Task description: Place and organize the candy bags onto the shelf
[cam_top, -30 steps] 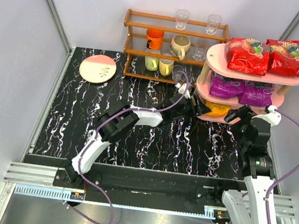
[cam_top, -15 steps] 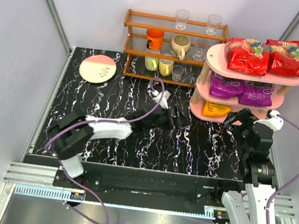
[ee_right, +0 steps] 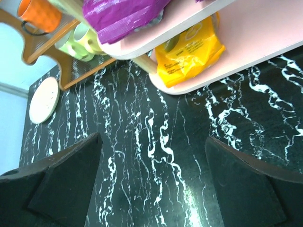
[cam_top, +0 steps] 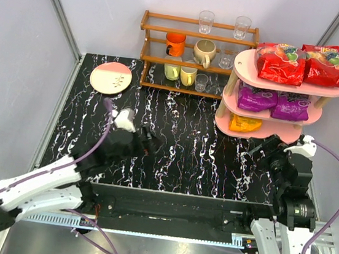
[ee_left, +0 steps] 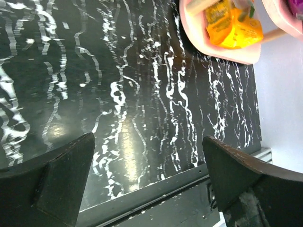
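The pink three-tier shelf [cam_top: 338, 89] stands at the back right. Two red candy bags [cam_top: 281, 61] [cam_top: 327, 66] lie on its top board. Two purple bags [cam_top: 256, 99] [cam_top: 290, 107] lie on the middle board. The orange bag [cam_top: 245, 124] lies on the bottom board and also shows in the left wrist view [ee_left: 234, 26] and the right wrist view [ee_right: 189, 49]. My left gripper [cam_top: 149, 143] is open and empty over the table's middle left [ee_left: 149, 189]. My right gripper [cam_top: 259, 152] is open and empty just in front of the shelf [ee_right: 154, 184].
A brown wooden rack [cam_top: 190, 58] of cups and glasses stands at the back, left of the shelf. A pink and cream plate [cam_top: 111, 78] lies at the back left. Grey walls close in both sides. The table's front edge [ee_left: 142, 196] is on the near side.
My left arm has pulled back from the shelf's bottom board, moving left and toward the near edge. My right gripper has drawn back a little. The orange bag stays on the bottom board.
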`<action>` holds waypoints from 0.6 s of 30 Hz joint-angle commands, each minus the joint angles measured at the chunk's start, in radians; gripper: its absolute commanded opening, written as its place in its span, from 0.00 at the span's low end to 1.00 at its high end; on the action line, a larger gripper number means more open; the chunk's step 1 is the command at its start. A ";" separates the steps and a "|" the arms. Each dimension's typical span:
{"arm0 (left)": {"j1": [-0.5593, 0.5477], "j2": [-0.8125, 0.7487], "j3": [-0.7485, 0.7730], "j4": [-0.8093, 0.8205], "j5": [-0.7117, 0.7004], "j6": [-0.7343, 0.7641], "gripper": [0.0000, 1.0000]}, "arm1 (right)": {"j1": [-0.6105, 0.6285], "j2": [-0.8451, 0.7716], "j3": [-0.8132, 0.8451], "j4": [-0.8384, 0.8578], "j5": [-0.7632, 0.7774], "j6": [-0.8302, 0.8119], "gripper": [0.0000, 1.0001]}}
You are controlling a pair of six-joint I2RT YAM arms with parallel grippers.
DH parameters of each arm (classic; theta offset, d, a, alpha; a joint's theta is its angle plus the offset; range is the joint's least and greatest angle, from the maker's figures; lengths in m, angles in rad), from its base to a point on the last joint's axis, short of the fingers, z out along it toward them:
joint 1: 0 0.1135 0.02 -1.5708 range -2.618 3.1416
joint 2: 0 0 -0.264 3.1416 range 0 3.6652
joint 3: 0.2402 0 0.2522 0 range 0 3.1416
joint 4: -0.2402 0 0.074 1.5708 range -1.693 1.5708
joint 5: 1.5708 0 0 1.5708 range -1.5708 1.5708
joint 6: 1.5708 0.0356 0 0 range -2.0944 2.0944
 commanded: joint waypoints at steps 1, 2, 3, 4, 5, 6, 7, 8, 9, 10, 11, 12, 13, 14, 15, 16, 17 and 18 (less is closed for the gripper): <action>-0.004 -0.208 -0.037 -0.217 -0.158 0.007 0.99 | -0.003 -0.034 -0.002 -0.031 -0.127 0.001 1.00; -0.004 -0.230 -0.031 -0.249 -0.175 0.012 0.99 | -0.001 -0.031 -0.004 -0.028 -0.144 0.002 1.00; -0.004 -0.250 -0.014 -0.283 -0.193 0.013 0.99 | -0.001 -0.021 -0.008 -0.027 -0.158 0.011 1.00; -0.002 -0.281 -0.002 -0.344 -0.224 0.016 0.99 | -0.003 -0.010 -0.011 -0.027 -0.161 0.019 1.00; -0.002 -0.296 0.008 -0.369 -0.234 0.021 0.99 | -0.001 0.002 -0.014 -0.027 -0.167 0.031 1.00; -0.002 -0.310 0.021 -0.400 -0.244 0.029 0.99 | 0.000 0.024 -0.021 -0.022 -0.185 0.035 1.00; -0.002 -0.342 0.025 -0.404 -0.244 0.054 0.99 | -0.001 0.038 -0.027 -0.018 -0.196 0.042 1.00; -0.002 -0.360 0.026 -0.397 -0.236 0.077 0.99 | -0.001 0.048 -0.033 -0.013 -0.208 0.054 1.00; -0.002 -0.396 0.025 -0.382 -0.228 0.114 0.99 | -0.001 0.068 -0.045 0.002 -0.237 0.058 1.00; -0.002 -0.407 0.025 -0.377 -0.228 0.130 0.99 | -0.001 0.077 -0.051 0.012 -0.254 0.061 1.00; 0.000 -0.417 0.025 -0.377 -0.238 0.142 0.99 | -0.001 0.085 -0.060 0.024 -0.283 0.062 1.00; 0.001 -0.422 0.035 -0.391 -0.260 0.157 0.99 | -0.001 0.097 -0.077 0.050 -0.299 0.061 1.00; 0.009 -0.417 0.041 -0.395 -0.270 0.165 0.99 | -0.001 0.104 -0.086 0.070 -0.316 0.056 1.00; 0.016 -0.411 0.055 -0.398 -0.276 0.176 0.99 | -0.001 0.110 -0.106 0.088 -0.345 0.036 1.00; 0.042 -0.384 0.061 -0.397 -0.276 0.203 0.99 | -0.001 0.125 -0.111 0.110 -0.348 0.027 1.00; 0.062 -0.367 0.067 -0.386 -0.267 0.222 0.99 | -0.001 0.136 -0.111 0.113 -0.342 0.015 1.00; 0.088 -0.347 0.077 -0.372 -0.252 0.242 0.99 | -0.001 0.145 -0.111 0.114 -0.327 -0.010 1.00; 0.154 -0.304 0.077 -0.324 -0.189 0.289 0.99 | -0.001 0.168 -0.104 0.110 -0.322 -0.028 1.00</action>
